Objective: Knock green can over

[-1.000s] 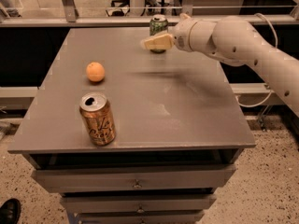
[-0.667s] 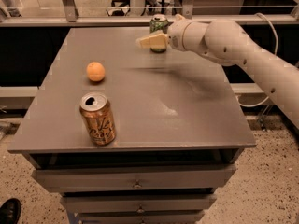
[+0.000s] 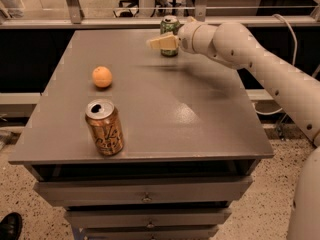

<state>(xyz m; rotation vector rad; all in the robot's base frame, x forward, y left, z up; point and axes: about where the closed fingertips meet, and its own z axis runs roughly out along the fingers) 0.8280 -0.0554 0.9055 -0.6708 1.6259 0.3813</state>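
The green can (image 3: 169, 26) stands upright near the far edge of the grey table (image 3: 200, 114), with mottled green sides and a silver top. My gripper (image 3: 161, 42) is at the end of the white arm (image 3: 250, 54) that reaches in from the right. It sits just in front of the can's middle, pointing left, and hides part of the can. It is at or very near the can; contact cannot be made out.
A gold-brown can with cursive lettering (image 3: 104, 127) stands upright near the table's front left. An orange (image 3: 102, 76) lies at the left middle. Drawers (image 3: 145, 198) sit under the tabletop. A railing (image 3: 100, 21) runs behind the table.
My gripper has moved left, across the front of the green can. The green can still stands upright. The orange and the gold-brown can have not moved.
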